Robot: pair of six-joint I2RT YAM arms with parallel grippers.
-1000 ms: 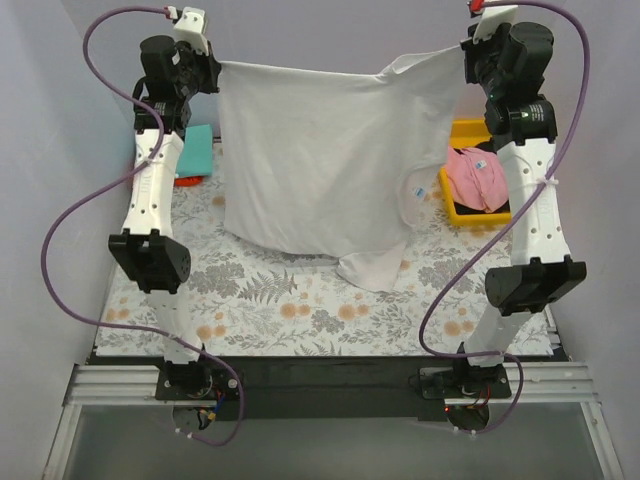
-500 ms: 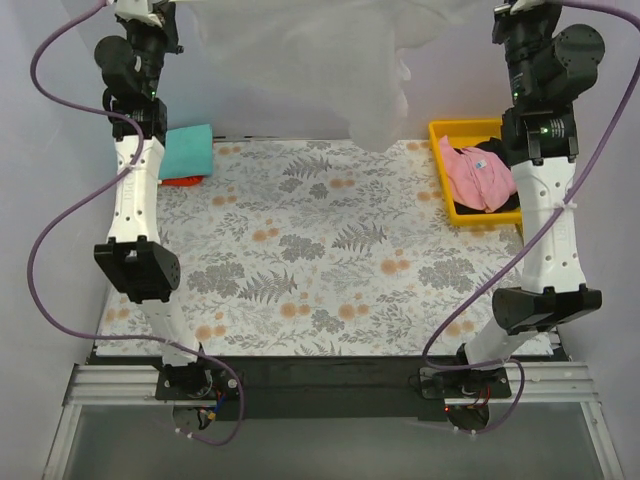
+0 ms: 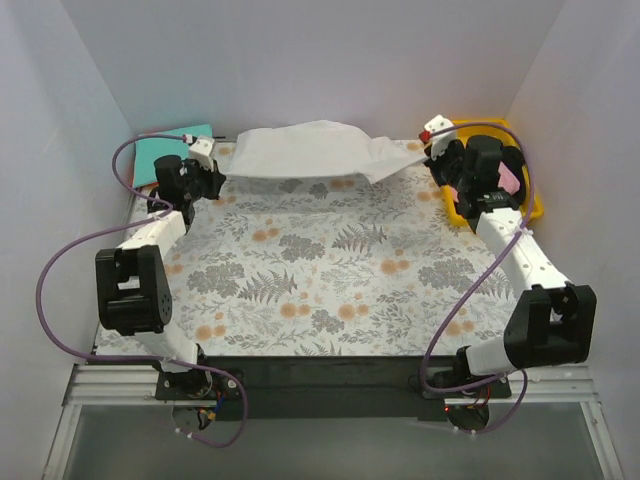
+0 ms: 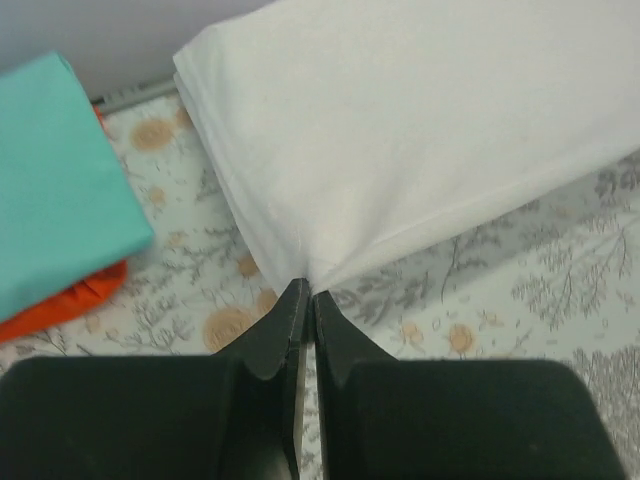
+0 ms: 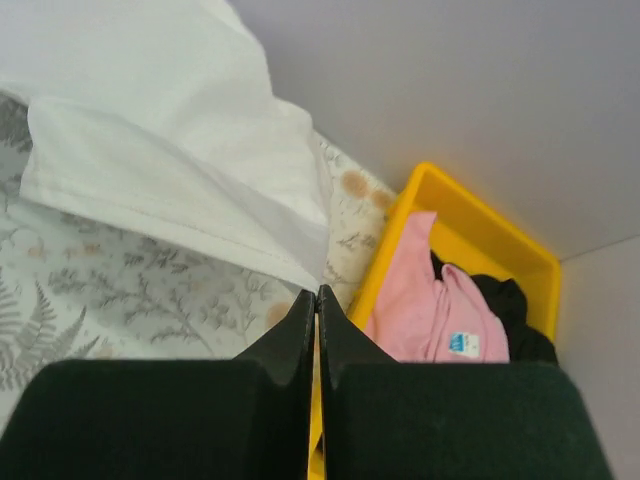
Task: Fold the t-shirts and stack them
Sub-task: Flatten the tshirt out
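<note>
White t-shirt [image 3: 300, 150], one, in two hands [image 4: 305, 293] [image 5: 317, 293]

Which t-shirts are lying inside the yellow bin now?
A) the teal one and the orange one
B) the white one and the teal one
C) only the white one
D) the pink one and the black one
D: the right wrist view shows the pink shirt and the black shirt inside the yellow bin, while the white shirt is outside it.
</note>
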